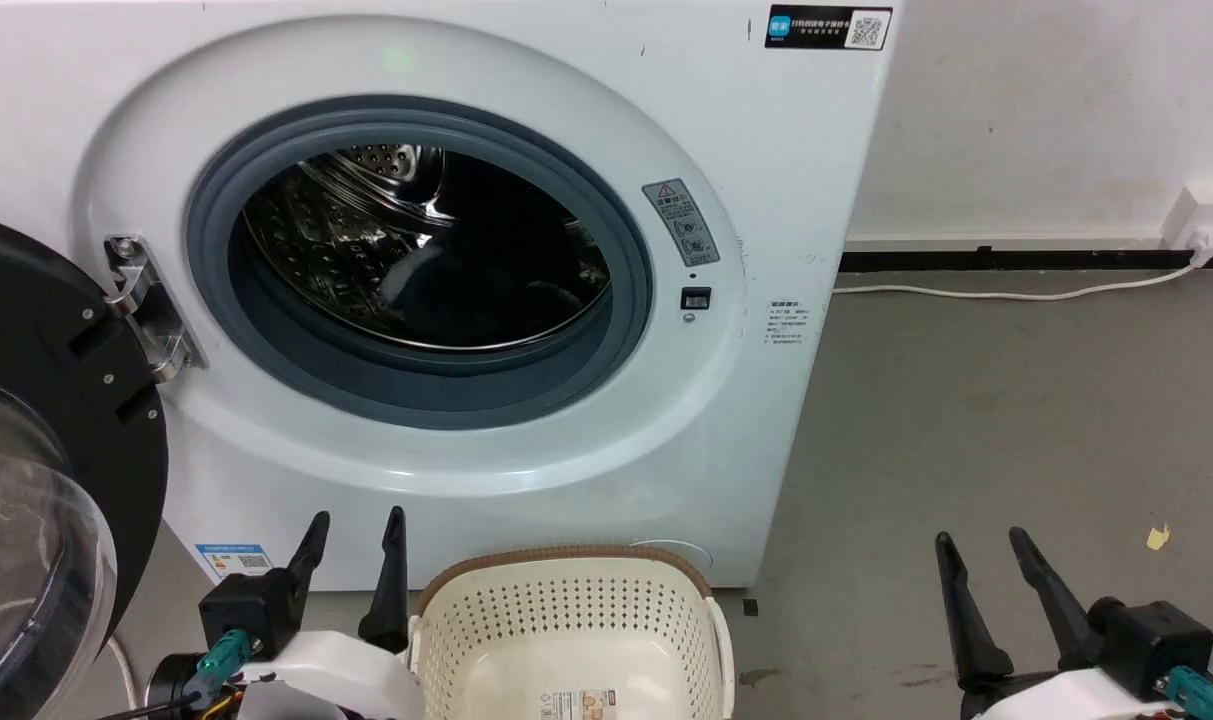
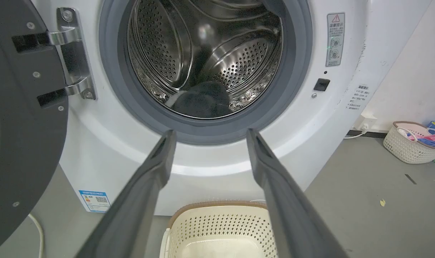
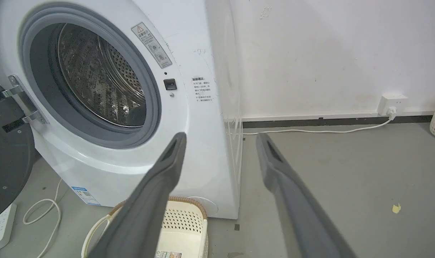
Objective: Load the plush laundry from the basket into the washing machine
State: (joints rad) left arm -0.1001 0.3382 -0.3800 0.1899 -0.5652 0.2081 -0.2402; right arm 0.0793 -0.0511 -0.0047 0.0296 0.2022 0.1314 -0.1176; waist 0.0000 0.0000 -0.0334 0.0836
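Note:
The white washing machine (image 1: 486,440) stands before me with its black-rimmed door (image 1: 56,470) swung open to the left. Deep in the steel drum lies the plush laundry (image 2: 203,102), a dark bundle with a white patch (image 1: 436,285). The cream basket (image 1: 566,620) sits on the floor against the washer's front, with nothing in it but the paper label on its bottom. My left gripper (image 1: 356,530) hovers open just left of the basket, its fingers pointing at the washer (image 2: 208,134). Further right, over bare floor, my right gripper (image 1: 981,545) is open and holds nothing (image 3: 221,138).
A white cable (image 1: 1016,293) runs along the floor from a wall socket (image 1: 1201,225). A second basket (image 2: 411,143) with coloured clothes stands far right by the wall. A white cord (image 3: 41,215) and a power strip lie left of the washer. The grey floor stretches to the right.

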